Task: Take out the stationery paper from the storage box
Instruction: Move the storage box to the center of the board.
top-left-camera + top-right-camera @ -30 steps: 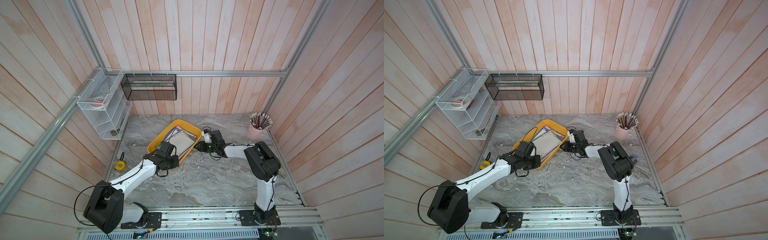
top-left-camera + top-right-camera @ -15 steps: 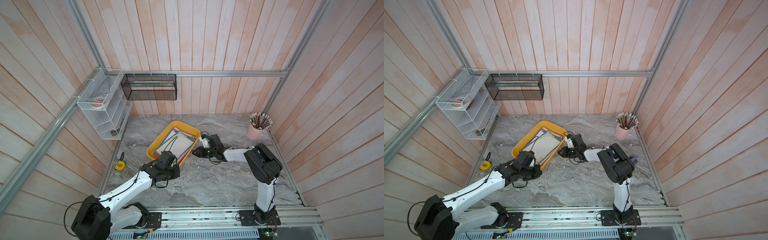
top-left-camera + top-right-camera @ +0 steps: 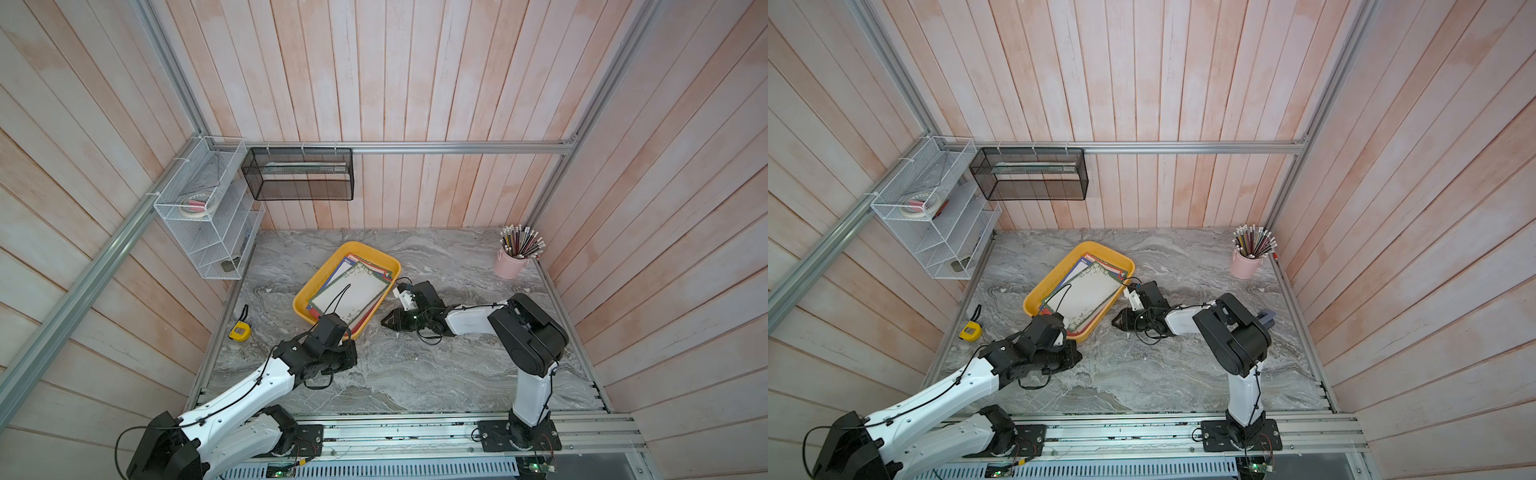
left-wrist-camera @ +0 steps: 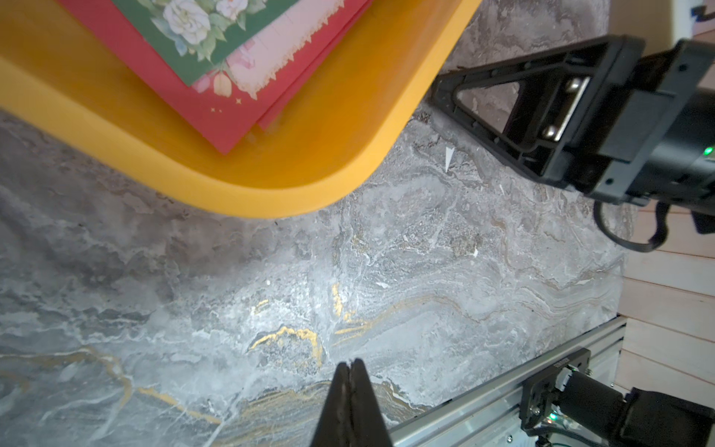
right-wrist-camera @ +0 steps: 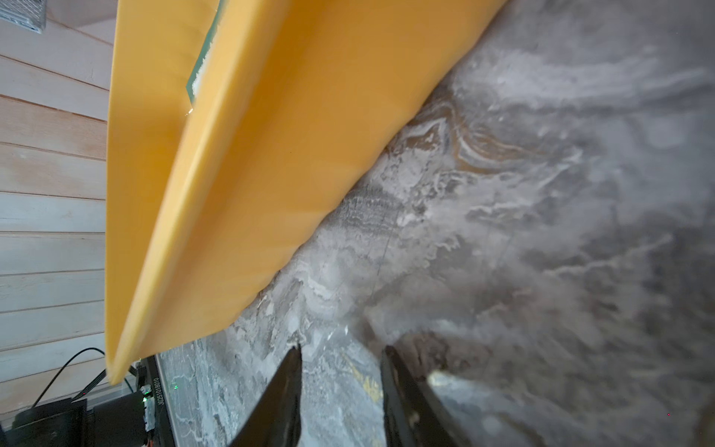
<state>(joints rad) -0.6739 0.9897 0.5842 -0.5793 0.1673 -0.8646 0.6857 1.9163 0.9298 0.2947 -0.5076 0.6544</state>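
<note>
The storage box (image 3: pixel 358 248) (image 3: pixel 1100 248), a shallow yellow tray, lies at an angle on the marble table in both top views. The stationery paper (image 3: pixel 353 291) (image 3: pixel 1086 296) is stacked inside it, a green-bordered sheet (image 4: pixel 201 35) over red ones (image 4: pixel 216 116). My left gripper (image 4: pixel 352 362) is shut on nothing and points down at bare marble just off the box's near corner (image 4: pixel 309 193). My right gripper (image 3: pixel 384 323) (image 5: pixel 340 348) lies low beside the box's right wall (image 5: pixel 271 174), open, with only table between its fingers.
A pink cup of pencils (image 3: pixel 512 266) stands at the back right. A yellow tape measure (image 3: pixel 240 331) lies near the left wall. A white wire rack (image 3: pixel 208 224) and a black mesh basket (image 3: pixel 299 174) hang on the walls. An aluminium rail (image 3: pixel 415 419) runs along the front.
My left arm has drawn back from over the box's near end to the table in front of it. My right gripper has slid along the box's right wall toward the front.
</note>
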